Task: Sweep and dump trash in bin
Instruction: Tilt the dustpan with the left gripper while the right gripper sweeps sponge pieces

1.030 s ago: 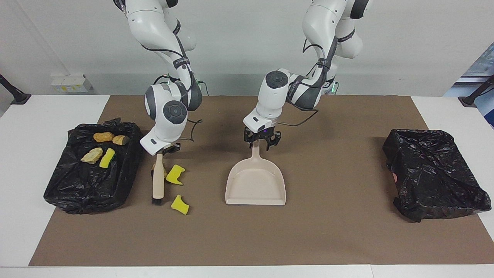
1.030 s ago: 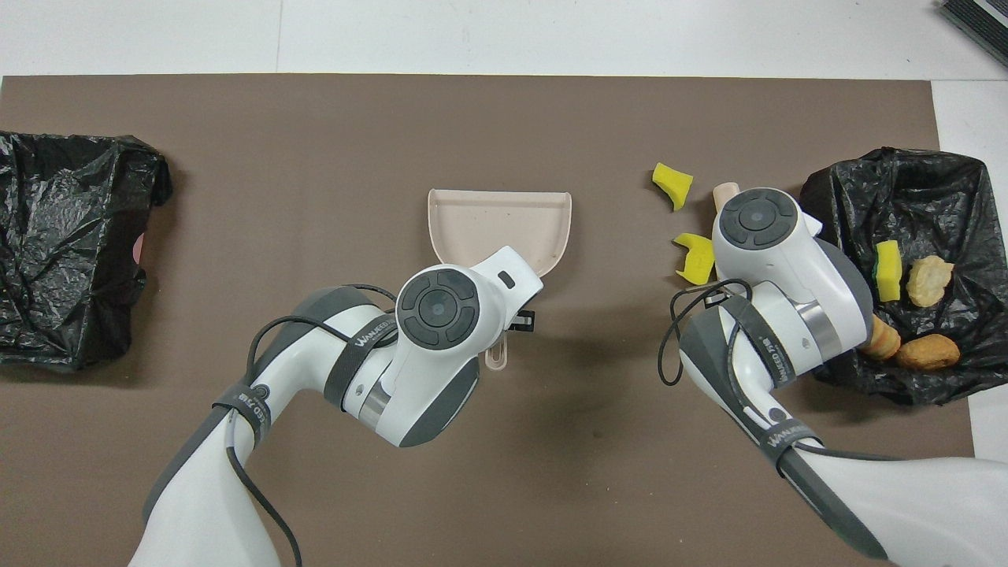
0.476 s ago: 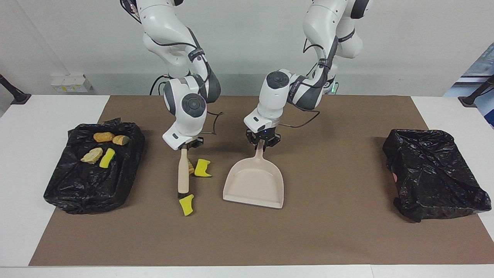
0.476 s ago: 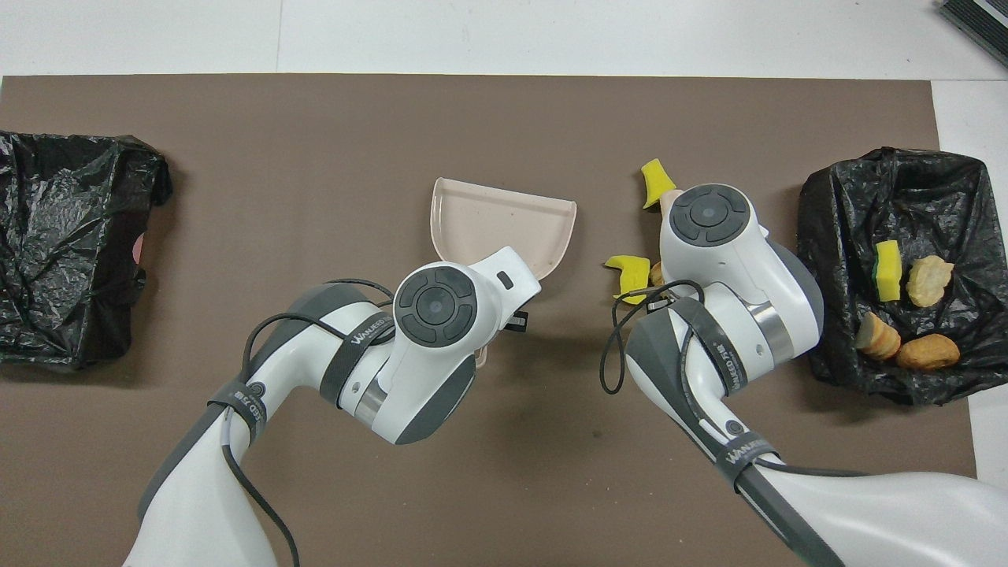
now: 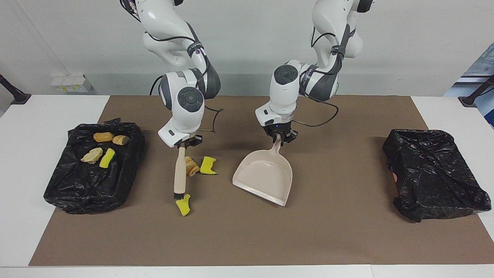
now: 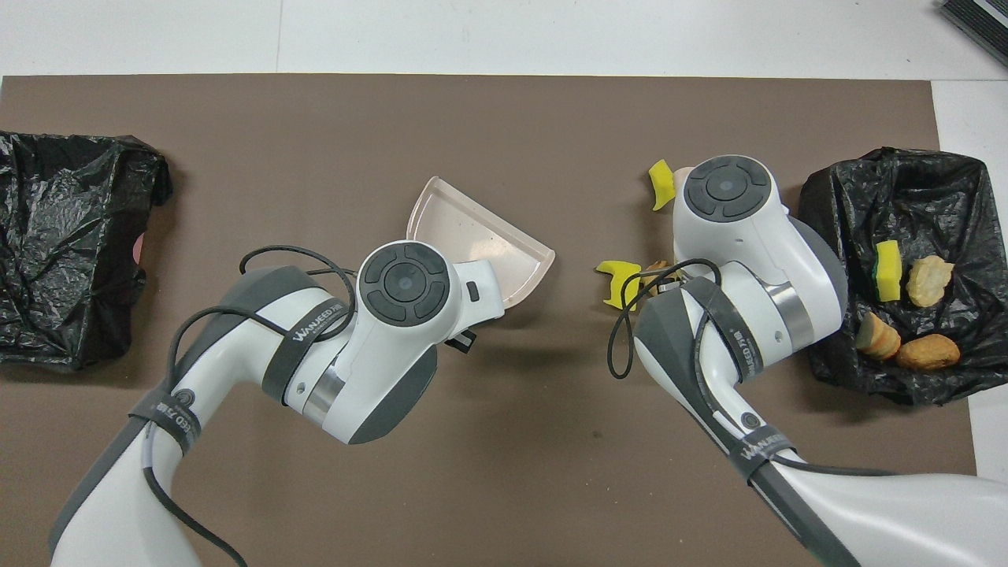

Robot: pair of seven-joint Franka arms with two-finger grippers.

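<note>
Brown matting [image 5: 339,231] covers the white table [image 5: 34,116] below a pale wall. Four trash scraps [image 5: 101,148] lie in the black bag [image 5: 88,185] at the right arm's end. My right gripper [image 5: 184,143] is clamped on the brush [image 5: 180,173], its long axis running twelve to six in the facing view, bristles at six touching a yellow sponge piece [image 5: 184,204]. Another yellow piece [image 5: 208,166] and a tan lump [image 5: 191,166] lie just beside the handle. My left gripper [image 5: 278,138] is clamped on the dustpan [image 5: 266,178], mouth toward seven o'clock.
</note>
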